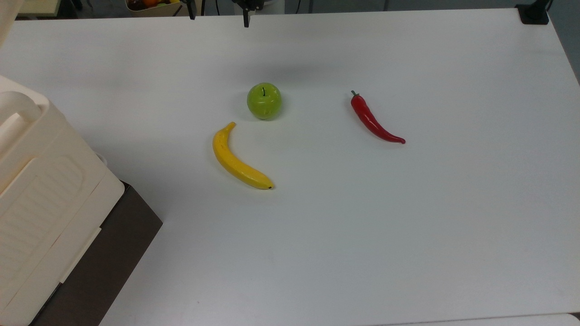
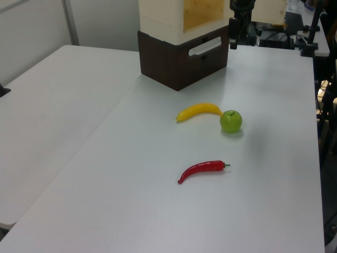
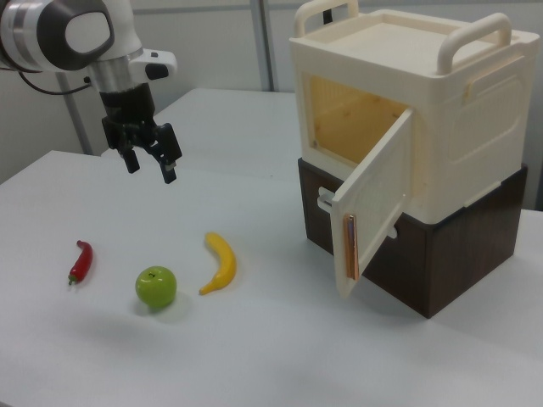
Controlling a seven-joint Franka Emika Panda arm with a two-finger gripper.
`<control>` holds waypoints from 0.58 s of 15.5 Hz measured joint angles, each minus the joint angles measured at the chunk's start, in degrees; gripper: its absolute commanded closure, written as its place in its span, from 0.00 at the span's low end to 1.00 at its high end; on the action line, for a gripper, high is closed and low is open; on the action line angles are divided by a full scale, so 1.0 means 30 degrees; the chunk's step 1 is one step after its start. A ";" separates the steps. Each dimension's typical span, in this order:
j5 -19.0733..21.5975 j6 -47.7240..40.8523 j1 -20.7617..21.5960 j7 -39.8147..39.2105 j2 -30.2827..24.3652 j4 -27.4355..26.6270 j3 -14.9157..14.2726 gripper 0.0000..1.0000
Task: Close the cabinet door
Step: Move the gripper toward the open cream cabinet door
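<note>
white table [image 3: 280, 356] w/ cabinet [image 3: 450, 110] at right view's right, on dark base [image 3: 458, 263]. door [image 3: 373, 203] swung open, hanging out toward banana [image 3: 221, 263]; interior lit amber. apple [image 3: 156, 287] just beside banana, chili [image 3: 81, 261] further left. gripper [image 3: 153, 166] in air above fruit, fingers spread wide, holding nothing, well apart from door.
</note>
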 measured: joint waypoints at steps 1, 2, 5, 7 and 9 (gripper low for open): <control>-0.0042 0.0000 0.0112 -0.0005 0.0000 -0.0005 0.0003 0.00; -0.0136 0.0000 0.0090 -0.0005 0.0001 -0.0006 0.0001 0.00; -0.0192 0.0000 0.0073 -0.0007 0.0064 -0.0024 -0.0001 0.00; -0.0459 0.0000 0.0077 -0.0048 0.0078 -0.0025 0.0000 0.10; -0.0898 0.0001 0.0082 -0.0394 0.0088 -0.0027 0.0000 0.40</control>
